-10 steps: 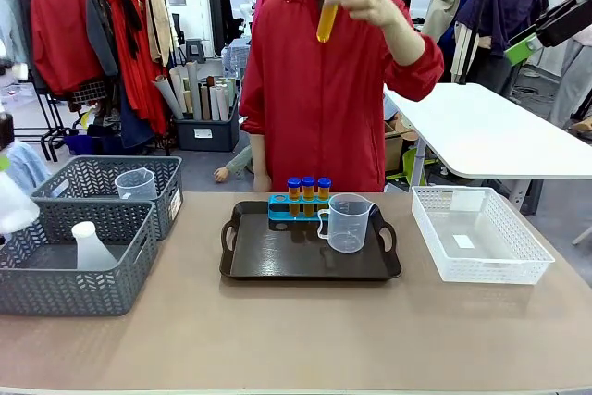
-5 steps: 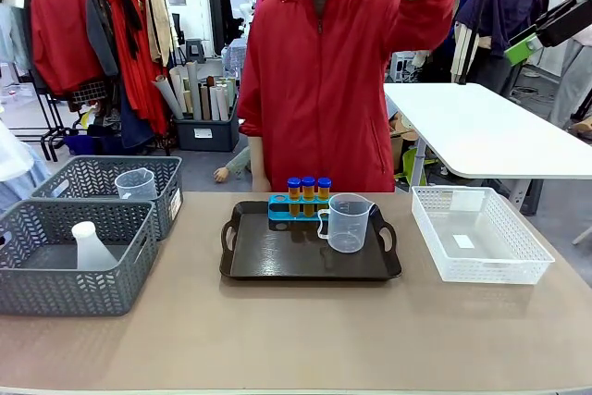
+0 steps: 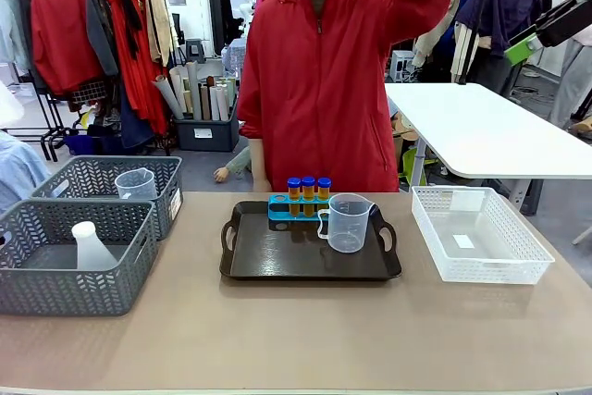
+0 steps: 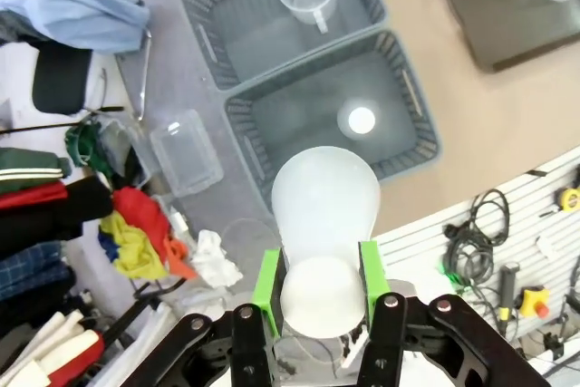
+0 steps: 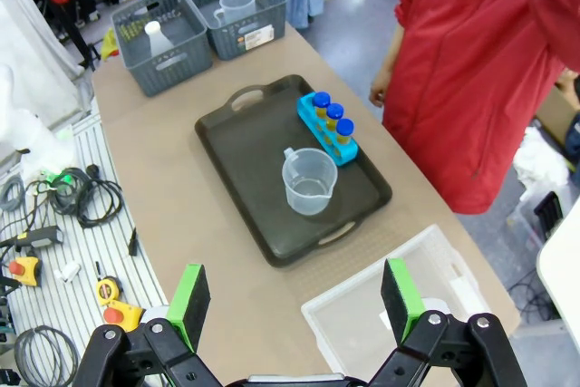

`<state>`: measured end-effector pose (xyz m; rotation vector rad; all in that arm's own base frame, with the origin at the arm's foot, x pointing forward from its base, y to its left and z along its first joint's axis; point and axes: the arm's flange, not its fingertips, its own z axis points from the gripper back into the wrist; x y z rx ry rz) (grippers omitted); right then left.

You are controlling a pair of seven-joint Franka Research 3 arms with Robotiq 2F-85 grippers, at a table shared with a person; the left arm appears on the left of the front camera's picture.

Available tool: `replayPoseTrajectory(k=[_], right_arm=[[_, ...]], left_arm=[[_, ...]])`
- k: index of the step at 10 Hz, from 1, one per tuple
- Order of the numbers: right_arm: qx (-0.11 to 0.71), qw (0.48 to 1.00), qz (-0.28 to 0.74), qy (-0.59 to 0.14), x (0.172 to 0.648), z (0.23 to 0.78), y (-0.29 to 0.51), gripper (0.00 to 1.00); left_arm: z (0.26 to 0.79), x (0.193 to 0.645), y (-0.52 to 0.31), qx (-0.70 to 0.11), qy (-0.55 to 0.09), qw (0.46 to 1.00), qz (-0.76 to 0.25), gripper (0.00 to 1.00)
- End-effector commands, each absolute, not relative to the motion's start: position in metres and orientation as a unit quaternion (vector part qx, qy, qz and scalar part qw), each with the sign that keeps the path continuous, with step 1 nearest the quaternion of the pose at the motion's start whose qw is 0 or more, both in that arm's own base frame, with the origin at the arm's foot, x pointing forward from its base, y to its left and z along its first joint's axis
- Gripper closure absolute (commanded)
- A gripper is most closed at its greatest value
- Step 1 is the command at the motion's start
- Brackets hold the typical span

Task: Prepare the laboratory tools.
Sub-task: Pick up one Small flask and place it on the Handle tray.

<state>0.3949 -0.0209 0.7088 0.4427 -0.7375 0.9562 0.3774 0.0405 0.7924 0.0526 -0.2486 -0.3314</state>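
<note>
Table (image 3: 296, 339) space is sorted by role: the dark tray (image 3: 277, 256) in the middle looks like your staging spot, the grey baskets (image 3: 65, 289) at your left the supply. Your left gripper (image 4: 319, 271) is clamped on a conical flask (image 4: 324, 210) high above those baskets, likely bound for the tray. Your right gripper (image 5: 294, 299) hangs spread wide, empty. A measuring beaker (image 3: 348, 222) and capped orange tubes (image 3: 308, 189) already stand on the tray.
</note>
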Motion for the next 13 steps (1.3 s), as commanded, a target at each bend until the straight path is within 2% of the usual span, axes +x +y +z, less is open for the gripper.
replayPoseTrajectory(k=[1,10,12,13], right_arm=[[0.211,0.795,0.449,-0.348,0.394,0.710,-0.020,0.00],[0.211,0.795,0.449,-0.348,0.394,0.710,-0.020,0.00],[0.211,0.795,0.449,-0.348,0.394,0.710,-0.020,0.00],[0.211,0.795,0.449,-0.348,0.394,0.710,-0.020,0.00]], left_arm=[[0.803,0.377,0.044,0.031,-0.112,0.977,-0.180,1.00],[0.798,0.378,0.040,0.026,-0.116,0.978,-0.172,1.00],[0.835,0.354,0.014,0.051,-0.134,0.972,-0.187,1.00],[0.851,0.360,-0.001,0.062,-0.144,0.964,-0.213,1.00]])
